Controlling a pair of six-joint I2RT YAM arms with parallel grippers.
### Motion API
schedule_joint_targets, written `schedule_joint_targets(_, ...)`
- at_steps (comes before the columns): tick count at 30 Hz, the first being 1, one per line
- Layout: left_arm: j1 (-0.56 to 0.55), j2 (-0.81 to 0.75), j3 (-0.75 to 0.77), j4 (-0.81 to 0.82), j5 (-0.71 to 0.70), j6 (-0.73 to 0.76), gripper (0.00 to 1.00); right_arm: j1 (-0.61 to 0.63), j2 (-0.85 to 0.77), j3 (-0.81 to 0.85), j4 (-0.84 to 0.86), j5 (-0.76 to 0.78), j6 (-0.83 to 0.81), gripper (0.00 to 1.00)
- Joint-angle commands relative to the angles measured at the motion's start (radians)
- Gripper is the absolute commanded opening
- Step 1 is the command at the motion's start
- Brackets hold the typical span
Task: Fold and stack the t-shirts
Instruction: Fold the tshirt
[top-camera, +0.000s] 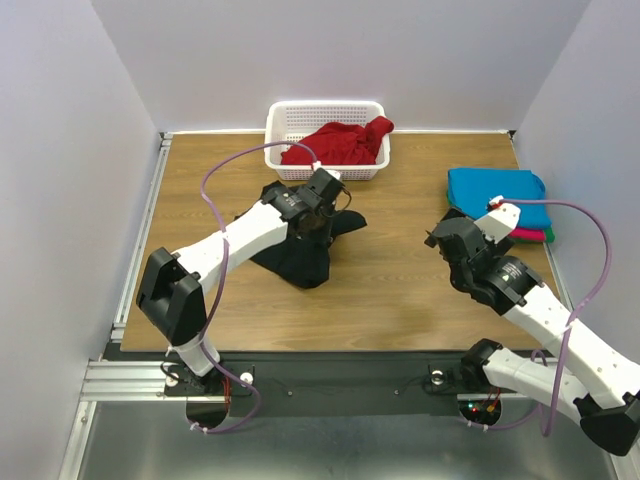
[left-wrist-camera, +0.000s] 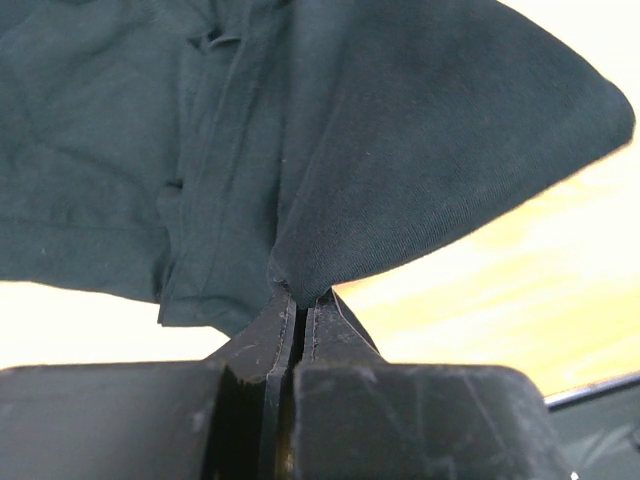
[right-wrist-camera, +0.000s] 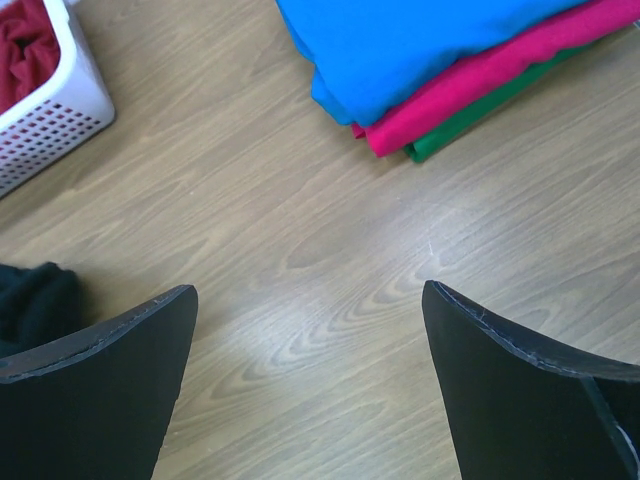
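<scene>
Two fingers of the left gripper (left-wrist-camera: 300, 298) are pressed together, pinching a fold of the black t-shirt (left-wrist-camera: 430, 130). The rest of the shirt is bunched on the table (top-camera: 400, 300) left of centre, near the white basket (top-camera: 290, 112) holding the red t-shirt (top-camera: 335, 145). Right gripper (right-wrist-camera: 308, 295) spread wide over bare wood, near the folded stack at the table's right side: turquoise-blue t-shirt (right-wrist-camera: 400, 40) on top, pink-red t-shirt (right-wrist-camera: 480, 85) under it, green t-shirt (right-wrist-camera: 478, 115) at the bottom.

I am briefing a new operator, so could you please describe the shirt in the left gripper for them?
Start at the white plastic lattice basket at the far edge of the wooden table; just in front of it, the left gripper pinches a crumpled black cloth t-shirt. It is the only black shirt, unlike the red t-shirt in the basket.
</scene>
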Motion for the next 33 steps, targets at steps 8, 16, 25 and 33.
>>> schedule_joint_targets(8, 0.042, -0.061, 0.074, -0.005, 0.129, -0.013, 0.0, -0.004, -0.011, -0.002, -0.004, 0.021, 0.018, 1.0)
schedule_joint_targets(16, -0.14, -0.066, 0.158, -0.035, 0.126, -0.134, 0.0, -0.006, -0.063, 0.012, -0.004, 0.058, 0.011, 1.0)
schedule_joint_targets(25, -0.231, -0.081, 0.159, -0.023, 0.138, -0.251, 0.0, -0.006, -0.148, 0.021, -0.01, 0.07, 0.0, 1.0)
schedule_joint_targets(33, -0.185, -0.058, 0.126, 0.044, 0.189, -0.161, 0.0, -0.005, -0.117, 0.023, -0.01, 0.061, 0.0, 1.0)
